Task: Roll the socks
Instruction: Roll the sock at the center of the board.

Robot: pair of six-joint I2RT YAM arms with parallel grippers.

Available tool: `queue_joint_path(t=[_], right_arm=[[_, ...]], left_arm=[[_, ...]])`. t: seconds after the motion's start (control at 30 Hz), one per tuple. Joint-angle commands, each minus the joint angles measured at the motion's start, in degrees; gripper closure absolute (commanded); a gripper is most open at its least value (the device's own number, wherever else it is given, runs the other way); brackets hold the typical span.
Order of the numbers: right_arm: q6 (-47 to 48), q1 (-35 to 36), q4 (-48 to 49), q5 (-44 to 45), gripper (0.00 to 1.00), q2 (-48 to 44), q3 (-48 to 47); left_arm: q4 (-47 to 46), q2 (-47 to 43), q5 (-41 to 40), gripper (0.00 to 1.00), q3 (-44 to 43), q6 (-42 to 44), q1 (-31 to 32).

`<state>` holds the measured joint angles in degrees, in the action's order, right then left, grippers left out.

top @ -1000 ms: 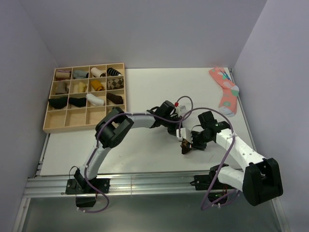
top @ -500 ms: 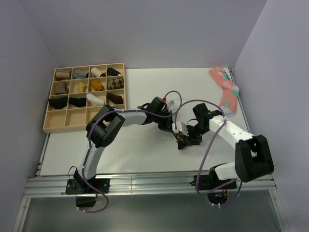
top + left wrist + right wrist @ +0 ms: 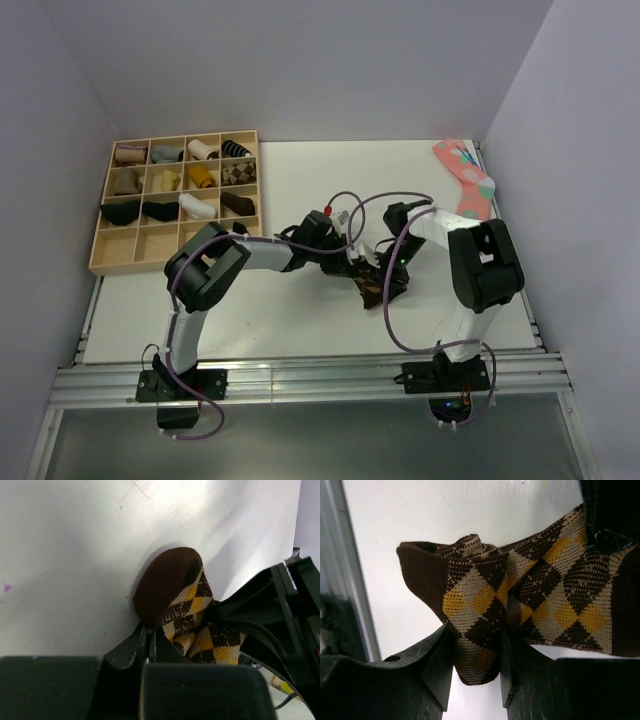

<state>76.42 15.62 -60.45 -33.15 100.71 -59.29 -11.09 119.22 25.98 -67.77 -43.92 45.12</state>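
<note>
The dark brown argyle sock [image 3: 372, 285] lies bunched on the white table between both grippers. In the left wrist view the sock [image 3: 175, 587] shows its brown toe and yellow diamonds; my left gripper [image 3: 149, 635] is shut, pinching the sock's edge. In the right wrist view the sock [image 3: 520, 600] is folded, and my right gripper [image 3: 476, 655] is shut on a fold of it. In the top view the left gripper [image 3: 352, 268] and the right gripper [image 3: 388, 275] sit close on either side of the sock.
A wooden compartment tray [image 3: 112, 262] at the back left holds several rolled socks. A pink sock with teal patches [image 3: 466, 185] lies at the back right by the wall. The table's near edge rail [image 3: 300, 375] runs in front of the arm bases.
Both grippers and the sock have shifted left and slightly toward the back. The right arm has folded in closer and its elbow has swung up over the table.
</note>
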Motion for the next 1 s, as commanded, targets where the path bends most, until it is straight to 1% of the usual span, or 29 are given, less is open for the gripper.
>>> queue_joint_path(t=[0.0,0.07,0.13,0.2,0.23,0.3,0.33,0.4,0.43,0.47,0.53,0.6,0.67,0.77,0.8,0.87,0.93,0.97], right_arm=[[0.6,0.1,-12.5,2.3,0.72,5.3,-2.2],[1.0,0.0,-15.9,2.1,0.72,9.1,-5.0],[1.3,0.0,-17.2,2.4,0.72,11.3,-6.3],[1.5,0.2,-18.2,2.8,0.72,12.4,-6.8],[1.6,0.1,-19.2,2.8,0.72,13.7,-7.6],[1.8,0.1,-20.1,2.6,0.72,15.0,-8.4],[1.6,0.1,-20.5,2.6,0.72,15.9,-8.9],[1.4,0.1,-20.7,2.6,0.73,17.3,-9.4],[1.4,0.1,-20.9,2.6,0.73,17.7,-9.8],[1.1,0.1,-20.8,2.6,0.72,18.1,-10.1],[0.9,0.1,-21.0,2.6,0.73,18.9,-10.6],[0.6,0.1,-20.9,2.8,0.72,19.4,-10.8],[0.3,0.1,-20.9,2.8,0.73,19.6,-10.9],[0.5,0.1,-21.5,2.3,0.73,20.1,-11.3],[0.4,0.1,-21.6,2.2,0.73,20.5,-11.5],[0.4,0.1,-21.7,2.0,0.73,20.8,-11.8],[0.0,0.1,-21.4,1.9,0.73,21.2,-11.9],[-0.1,0.2,-21.3,1.9,0.73,21.4,-12.0]], left_arm=[[-4.4,-2.4,-8.1,1.00,3.6,0.2,-0.2],[-6.0,-3.4,-9.8,1.00,4.7,0.1,0.7],[-7.8,-4.3,-12.2,1.00,6.0,0.3,1.6],[-9.4,-6.2,-14.5,0.98,7.9,0.4,2.2],[-10.5,-7.3,-16.8,0.95,8.6,0.5,2.9],[-12.3,-8.3,-19.0,0.92,10.8,0.3,3.4],[-14.2,-9.1,-20.1,0.87,11.5,0.0,3.9],[-16.1,-10.1,-22.5,0.82,14.1,-0.5,4.4],[-17.4,-10.8,-23.0,0.78,14.9,-0.3,4.6],[-18.1,-11.0,-24.5,0.76,15.7,-0.2,4.8],[-19.7,-12.0,-24.9,0.72,16.9,0.6,5.3],[-22.0,-12.8,-25.7,0.66,18.6,0.7,5.7],[-23.8,-14.2,-25.7,0.64,20.7,1.0,5.9],[-28.4,-16.5,-25.7,0.63,24.2,2.4,6.5],[-32.9,-17.3,-25.7,0.63,25.5,3.0,6.8],[-37.8,-19.5,-25.7,0.63,29.9,5.0,8.4],[-45.2,-21.6,-25.7,0.62,32.9,7.8,10.9],[-47.5,-22.2,-25.8,0.61,35.1,8.8,11.7]])
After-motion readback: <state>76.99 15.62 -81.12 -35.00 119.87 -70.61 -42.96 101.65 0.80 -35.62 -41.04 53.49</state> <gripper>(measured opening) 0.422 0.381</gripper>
